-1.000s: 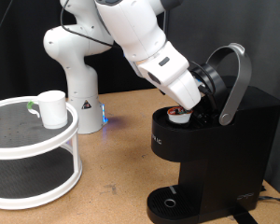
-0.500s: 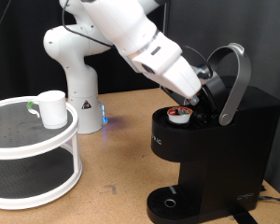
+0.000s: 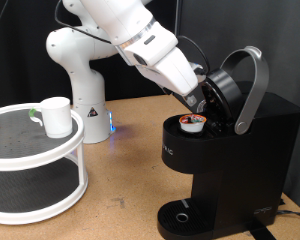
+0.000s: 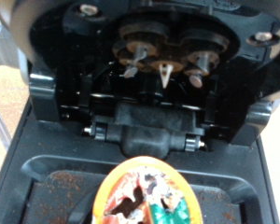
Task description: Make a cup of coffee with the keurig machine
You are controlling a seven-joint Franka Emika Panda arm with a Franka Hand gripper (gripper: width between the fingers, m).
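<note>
Exterior view: jaws' state unclear above keurig machine (image 3: 230,150), its lid raised

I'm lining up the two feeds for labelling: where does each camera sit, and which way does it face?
Exterior view: off the arm, above the table, angled down, facing the keurig machine side-on; the white arm and gripper show, the cup on a round shelf.
Wrist view: on the hand, looking into the open lid's needles; no fingers show.
Shared: the pod in its chamber.

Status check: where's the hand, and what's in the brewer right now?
Hand above the keurig machine's open chamber, nothing seen held. Pod seated, lid up. Cup on white shelf.
</note>
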